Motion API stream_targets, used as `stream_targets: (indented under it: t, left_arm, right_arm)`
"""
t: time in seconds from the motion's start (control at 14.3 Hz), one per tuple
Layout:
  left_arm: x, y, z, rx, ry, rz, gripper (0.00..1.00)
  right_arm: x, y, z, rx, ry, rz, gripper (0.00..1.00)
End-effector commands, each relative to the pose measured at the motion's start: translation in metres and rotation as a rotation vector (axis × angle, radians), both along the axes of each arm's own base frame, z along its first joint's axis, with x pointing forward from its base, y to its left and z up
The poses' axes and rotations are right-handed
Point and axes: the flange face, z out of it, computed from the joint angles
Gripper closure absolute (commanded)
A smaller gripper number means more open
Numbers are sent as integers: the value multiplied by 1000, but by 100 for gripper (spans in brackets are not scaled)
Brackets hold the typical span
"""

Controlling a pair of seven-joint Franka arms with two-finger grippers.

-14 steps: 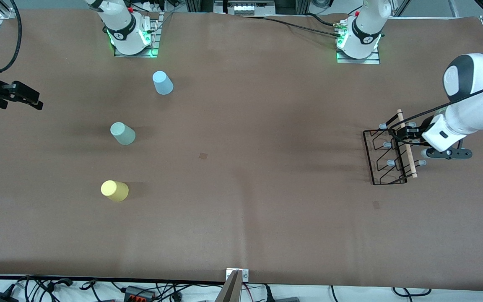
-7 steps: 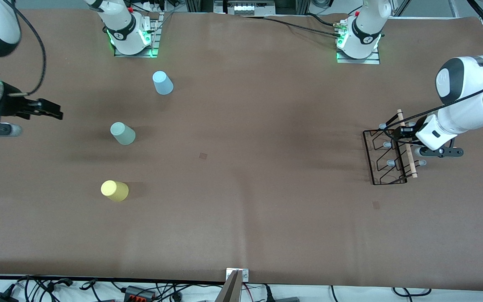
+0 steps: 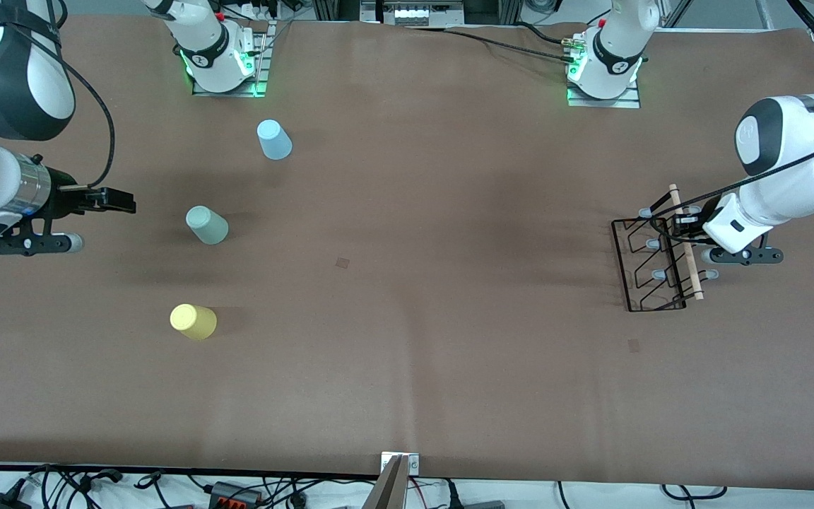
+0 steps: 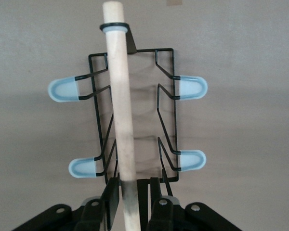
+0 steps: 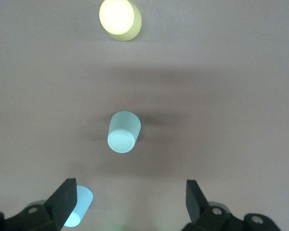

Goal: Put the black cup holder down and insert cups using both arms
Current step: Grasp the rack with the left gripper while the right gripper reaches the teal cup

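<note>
Right end effector (image 3: 121, 201) moved in toward green cup (image 3: 207, 225), jaws wide | left end effector (image 4: 131, 199) closing on rack (image 3: 651, 265) rod | 3 cups, 1 rack on counter (image 3: 414, 318)

Black cup holder (image 3: 654, 265), three upside-down cups (image 3: 207, 225)

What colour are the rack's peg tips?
Pale blue-grey peg tips on the rack; clearest in left wrist view.

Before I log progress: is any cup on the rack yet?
No, the rack holds no cups; all three stand on the table.
</note>
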Motion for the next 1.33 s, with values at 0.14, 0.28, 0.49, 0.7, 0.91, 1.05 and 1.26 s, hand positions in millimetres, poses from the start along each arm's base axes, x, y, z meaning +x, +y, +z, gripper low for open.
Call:
stream_targets:
  t: [0.14,0.28,0.49,0.7,0.91,1.05,1.26]
  left_arm:
    - [-2,11,-1,-16,-19,6,98]
    - [-1,10,1,-16,-16,8,99]
    - [0,8,17,-15,-17,3,99]
    - [9,-12,42,-50,6,-12,99]
    - [17,-59,61,-96,4,-67,100]
    - [23,-110,74,-110,-11,-133,100]
    - [30,-192,86,-133,-10,-128,100]
  right_arm:
    - [-3,3,-8,10,-6,-2,0]
    - [-7,13,-21,10,19,16,0]
    - [-11,14,-59,8,54,20,0]
    - [-18,17,-94,9,97,21,0]
    - [-23,35,-119,9,67,52,0]
    - [-30,30,-130,11,71,31,0]
    - [-39,30,-150,11,56,31,0]
